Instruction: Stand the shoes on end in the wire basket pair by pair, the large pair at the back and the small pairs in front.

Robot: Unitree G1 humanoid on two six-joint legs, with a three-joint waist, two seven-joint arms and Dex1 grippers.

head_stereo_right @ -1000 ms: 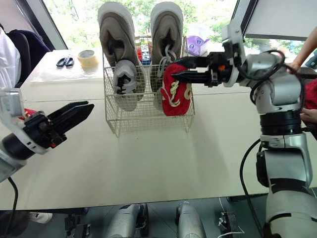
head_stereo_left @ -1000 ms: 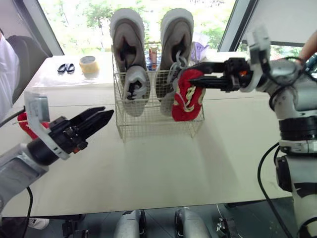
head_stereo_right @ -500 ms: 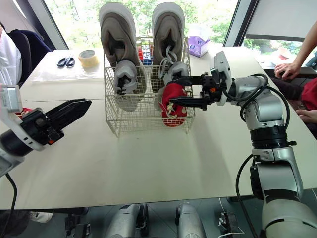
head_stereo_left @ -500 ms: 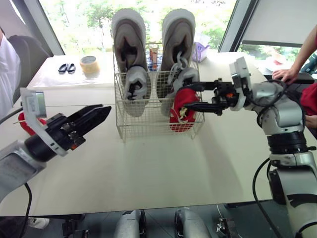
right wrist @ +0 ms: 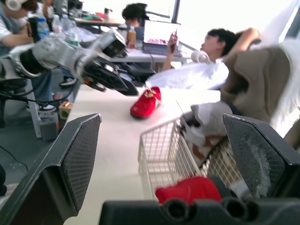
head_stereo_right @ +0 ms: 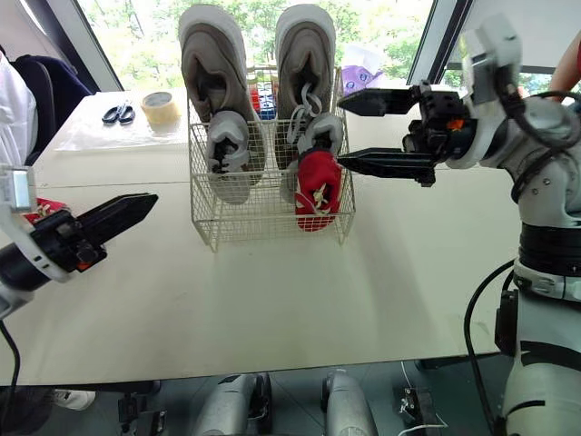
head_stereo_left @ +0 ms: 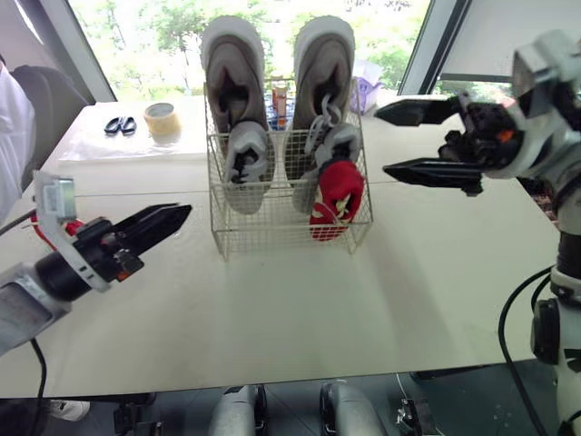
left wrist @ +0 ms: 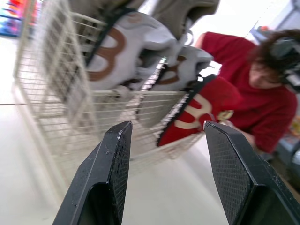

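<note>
My right pincer (head_stereo_left: 381, 140) hangs in the air to the right of the basket (head_stereo_left: 272, 238), its jaws spread wide and holding nothing. My left pincer (head_stereo_left: 177, 216) hovers well above the table (head_stereo_left: 300, 300) to the left of the basket, pointing at it, its jaws a little apart and also empty. In the basket the two big shoes (head_stereo_left: 234, 68) stand on end at the back, with two small grey shoes (head_stereo_left: 247, 163) in front of them. One red shoe (head_stereo_left: 334, 195) stands at the front right, in front of the right-hand grey one. The other red shoe (right wrist: 146, 102) lies on the table by my left arm, well apart from the basket.
</note>
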